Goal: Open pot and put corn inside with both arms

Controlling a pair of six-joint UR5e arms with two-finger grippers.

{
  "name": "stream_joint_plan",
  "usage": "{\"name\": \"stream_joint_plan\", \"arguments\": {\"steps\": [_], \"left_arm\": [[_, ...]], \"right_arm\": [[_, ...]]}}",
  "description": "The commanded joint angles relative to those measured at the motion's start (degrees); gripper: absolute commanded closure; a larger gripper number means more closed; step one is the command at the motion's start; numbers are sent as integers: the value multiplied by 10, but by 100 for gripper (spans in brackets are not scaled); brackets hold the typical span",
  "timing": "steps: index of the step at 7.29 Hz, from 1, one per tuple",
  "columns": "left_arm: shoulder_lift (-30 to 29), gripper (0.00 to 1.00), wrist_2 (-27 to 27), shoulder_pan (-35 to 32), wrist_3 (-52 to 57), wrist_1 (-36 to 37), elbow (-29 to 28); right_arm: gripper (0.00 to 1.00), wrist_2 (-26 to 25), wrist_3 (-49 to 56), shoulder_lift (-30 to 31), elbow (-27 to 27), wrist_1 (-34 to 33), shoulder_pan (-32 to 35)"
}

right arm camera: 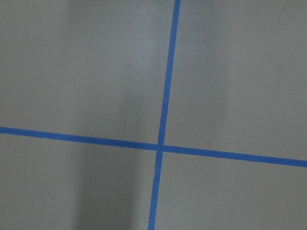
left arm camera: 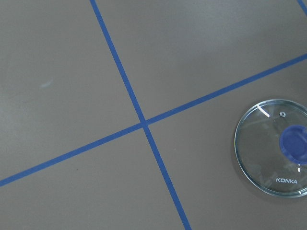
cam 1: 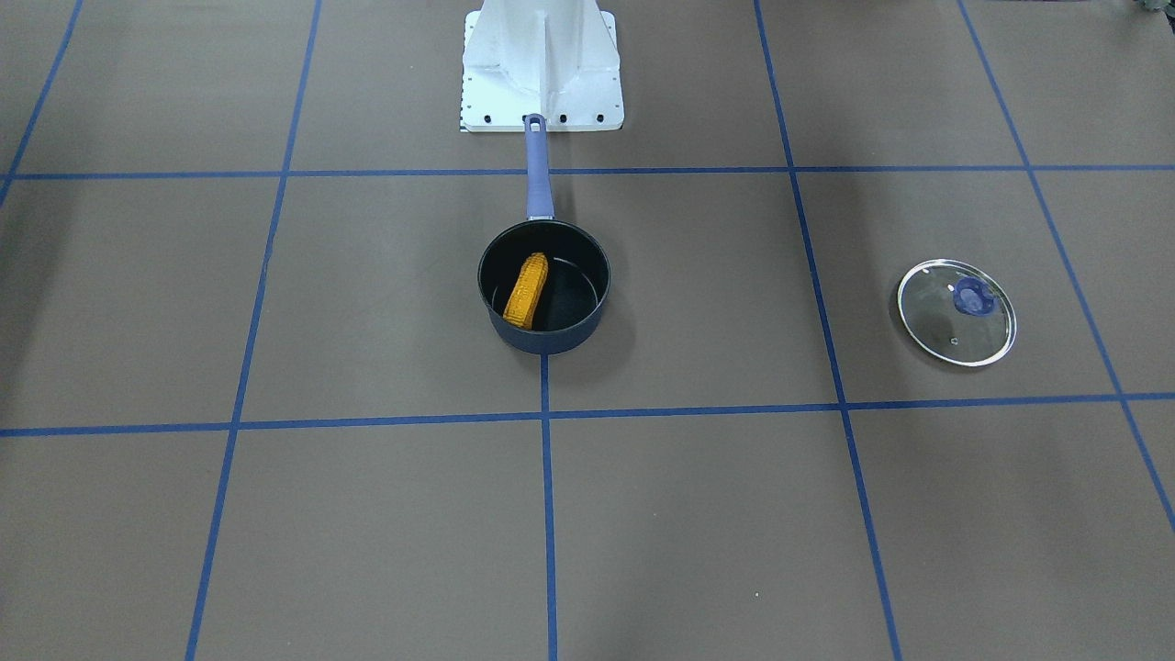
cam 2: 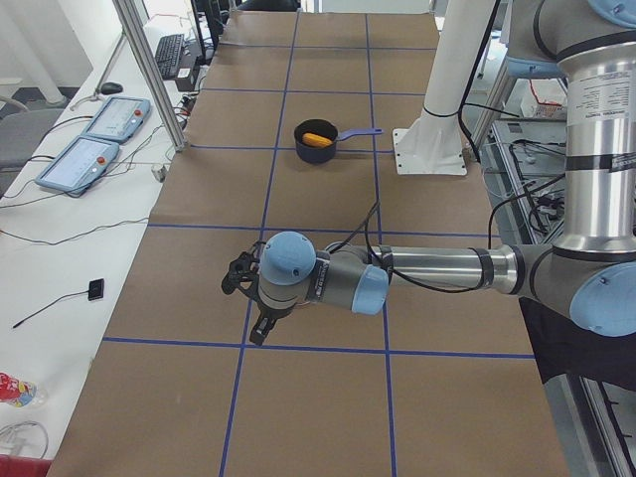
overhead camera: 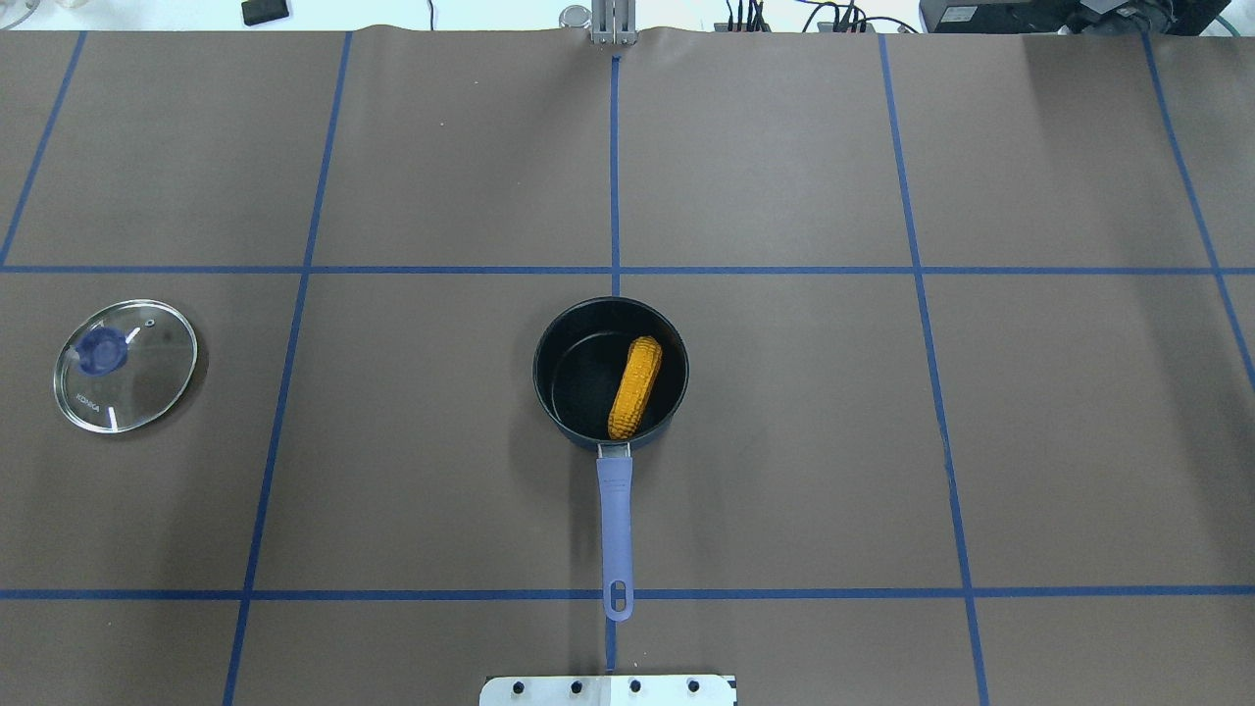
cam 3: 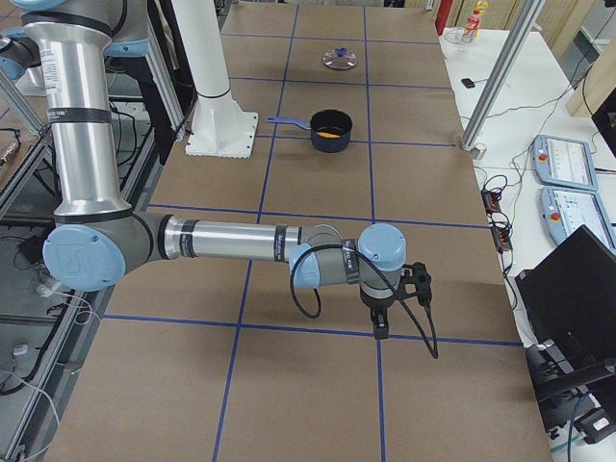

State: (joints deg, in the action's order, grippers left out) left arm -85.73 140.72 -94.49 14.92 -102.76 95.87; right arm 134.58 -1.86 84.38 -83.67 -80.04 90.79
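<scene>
The navy pot (overhead camera: 580, 368) stands open at the table's middle, its periwinkle handle (overhead camera: 616, 510) pointing toward the robot base. The yellow corn (overhead camera: 635, 387) lies inside it, leaning on the wall; it also shows in the front view (cam 1: 527, 291). The glass lid (overhead camera: 125, 365) with its blue knob lies flat on the table far to the robot's left, also in the left wrist view (left arm camera: 268, 148). The left gripper (cam 2: 260, 330) shows only in the exterior left view, and the right gripper (cam 3: 381, 329) only in the exterior right view. Both hang over bare table, far from the pot, and they are fully open.
The white base mount (cam 1: 542, 69) stands just behind the pot handle. Blue tape lines (overhead camera: 615, 270) grid the brown table cover. Side benches hold control pendants (cam 2: 99, 134) and cables beyond the table's far edge.
</scene>
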Motion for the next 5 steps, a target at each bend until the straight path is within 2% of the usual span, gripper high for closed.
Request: {"name": "stream_joint_plan", "arguments": {"steps": [1,5], "left_arm": [[-8,3,0,-1,1,12,-2],[-1,2,2,-6,1,12,5]], "right_arm": [[0,1,0,-12,19,-3,1],[0,26,1,2,13,1,8]]}}
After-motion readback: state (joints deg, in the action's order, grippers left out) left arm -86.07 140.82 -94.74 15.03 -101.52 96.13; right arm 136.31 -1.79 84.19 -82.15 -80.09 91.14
